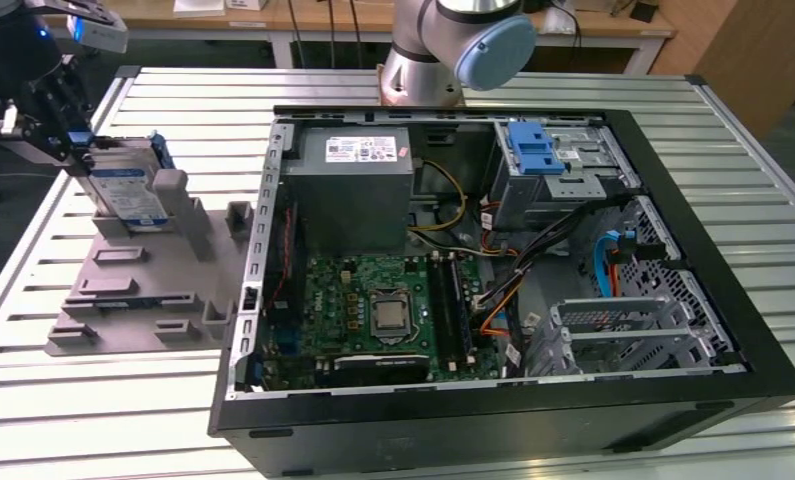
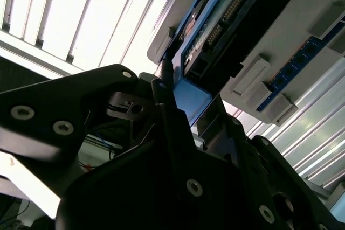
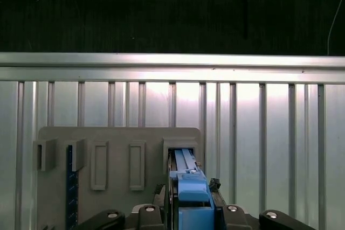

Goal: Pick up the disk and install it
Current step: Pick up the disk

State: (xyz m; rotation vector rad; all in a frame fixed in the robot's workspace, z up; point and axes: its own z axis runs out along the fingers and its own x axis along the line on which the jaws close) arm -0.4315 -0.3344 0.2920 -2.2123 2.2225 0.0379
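The disk (image 1: 124, 190) is a silver drive with a white-and-blue label in a blue carrier. It stands on edge in a slot of the grey fixture (image 1: 130, 290) at the exterior view's left. My gripper (image 1: 70, 140) is at the disk's upper end, shut on it. In the first wrist view the blue carrier (image 3: 188, 192) sits between the gripper's black fingers, over the fixture's slot (image 3: 183, 152). The second wrist view shows the disk's circuit-board side (image 2: 215, 20), with a black finger (image 2: 164, 100) pressed against the blue carrier (image 2: 191, 100).
An open computer case (image 1: 717, 390) lies on the slatted metal table (image 1: 50, 420), to the exterior view's right of the fixture. Inside are a grey power supply (image 1: 350, 190), a motherboard (image 1: 384, 310), a blue-latched optical cage (image 1: 537, 150) and metal drive bays (image 1: 624, 330). The arm's base (image 1: 431, 50) stands behind the case.
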